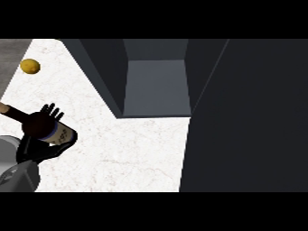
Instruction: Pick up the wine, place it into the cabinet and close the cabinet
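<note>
step: pick-up | left hand [46, 121] open at wine bottle [30, 118] on counter [129, 144] | next: carry right into open cabinet [157, 85] | right hand unseen

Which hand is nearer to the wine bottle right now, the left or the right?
Left. The left hand is at the wine bottle, fingers open beside its body on the counter. The right hand does not show in this view, so its position cannot be told.

Wine [39, 124] left of cabinet [156, 85]
</note>
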You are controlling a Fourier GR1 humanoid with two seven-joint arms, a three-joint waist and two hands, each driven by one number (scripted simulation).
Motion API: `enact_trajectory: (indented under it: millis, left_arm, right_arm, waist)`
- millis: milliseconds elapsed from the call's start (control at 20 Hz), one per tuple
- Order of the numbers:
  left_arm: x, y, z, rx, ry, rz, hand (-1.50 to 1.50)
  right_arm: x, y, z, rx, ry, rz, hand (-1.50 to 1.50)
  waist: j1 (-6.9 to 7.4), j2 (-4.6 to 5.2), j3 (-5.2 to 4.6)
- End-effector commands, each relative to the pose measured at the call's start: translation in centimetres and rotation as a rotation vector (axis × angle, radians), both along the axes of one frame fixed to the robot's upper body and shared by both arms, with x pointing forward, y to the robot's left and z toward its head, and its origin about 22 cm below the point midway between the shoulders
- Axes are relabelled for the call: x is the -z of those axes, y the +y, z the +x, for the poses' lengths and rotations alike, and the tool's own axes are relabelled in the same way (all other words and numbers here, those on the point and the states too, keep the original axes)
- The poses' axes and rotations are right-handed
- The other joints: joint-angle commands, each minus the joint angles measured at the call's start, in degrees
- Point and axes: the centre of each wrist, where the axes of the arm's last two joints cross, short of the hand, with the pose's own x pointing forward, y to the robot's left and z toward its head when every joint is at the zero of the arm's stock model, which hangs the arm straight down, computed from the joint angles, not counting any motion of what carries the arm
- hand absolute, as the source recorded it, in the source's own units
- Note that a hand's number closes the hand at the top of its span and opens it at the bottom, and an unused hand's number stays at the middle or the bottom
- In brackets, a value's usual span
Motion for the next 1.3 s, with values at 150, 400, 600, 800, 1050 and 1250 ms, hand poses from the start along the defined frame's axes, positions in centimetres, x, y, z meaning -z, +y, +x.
enact_trajectory:
  millis: [150,400,600,800,1050,1250]
  left_arm:
    - [-0.6,-1.3,1.9,0.02,-0.081,-0.125,1.5]
    - [-1.3,-1.6,3.0,0.088,-0.075,-0.156,1.5]
    - [-1.2,-2.2,3.1,0.114,-0.074,-0.148,1.5]
    - [1.2,-5.3,1.5,0.03,-0.09,-0.193,1.5]
    - [3.4,-7.5,-1.4,-0.131,-0.06,-0.214,1.5]
    - [2.6,-9.0,-1.2,-0.111,-0.115,-0.236,1.5]
  right_arm:
    - [-1.0,-0.1,-1.3,-0.029,-0.011,0.037,-1.5]
    - [-0.9,-1.1,-1.6,-0.024,0.008,0.02,-1.5]
    - [-1.2,-0.5,-1.6,-0.036,-0.001,0.014,-1.5]
    - [-0.3,-1.5,-1.7,-0.024,-0.01,0.007,-1.5]
    - [0.1,-1.4,-1.5,0.006,0.003,-0.005,-1.5]
    - [-0.6,-1.1,0.2,-0.006,0.017,0.01,-1.5]
  waist:
    - [0.01,0.03,-0.02]
    - [0.06,-0.08,0.05]
    - [0.28,-0.12,0.03]
    - [0.24,-0.12,0.08]
    - [1.57,-0.62,0.23]
    - [1.89,-0.59,0.22]
